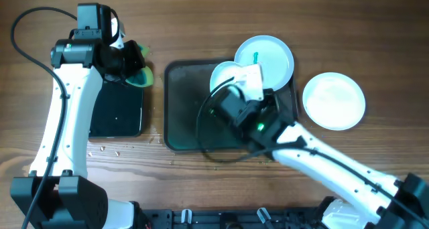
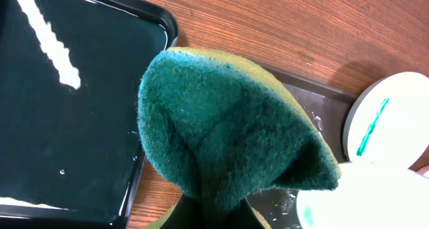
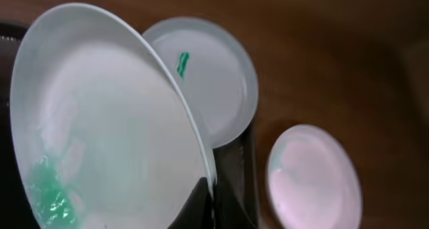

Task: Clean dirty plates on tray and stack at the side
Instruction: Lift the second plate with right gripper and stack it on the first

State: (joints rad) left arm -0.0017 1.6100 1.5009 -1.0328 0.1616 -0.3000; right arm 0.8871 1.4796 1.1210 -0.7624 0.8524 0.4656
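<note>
The counter (image 1: 201,28) was brown wood-grain board. At its middle lay the tray (image 1: 184,125), dark and low-rimmed. Over the tray's upper half the right gripper (image 1: 240,87) was clamped on the rim of a tilted plate (image 1: 224,75), holding it at a steep slant above the tray floor. In the right wrist view a pale green smear sat at about 7 o'clock on that plate's face.

A second plate (image 1: 268,55), marked with a short green streak, lay at the tray's 1 o'clock, overhanging the corner rim. A third plate (image 1: 334,100) lay flat on the counter at the tray's 3 o'clock, off the tray and just beside it, its face plain white.

The right arm (image 1: 328,162) reached in from 5 o'clock across the tray's lower right corner, with the wrist bent toward 11 o'clock.

At the tray's 10 o'clock the left gripper (image 1: 127,60) was closed on a folded green sponge (image 1: 139,71) with a yellow backing. The sponge hung over the upper right corner of the small black tray (image 1: 117,115), which lay at 9 o'clock and looked wet. The left arm (image 1: 67,115) ran up from 7 o'clock, its wrist turned toward 3 o'clock.
</note>
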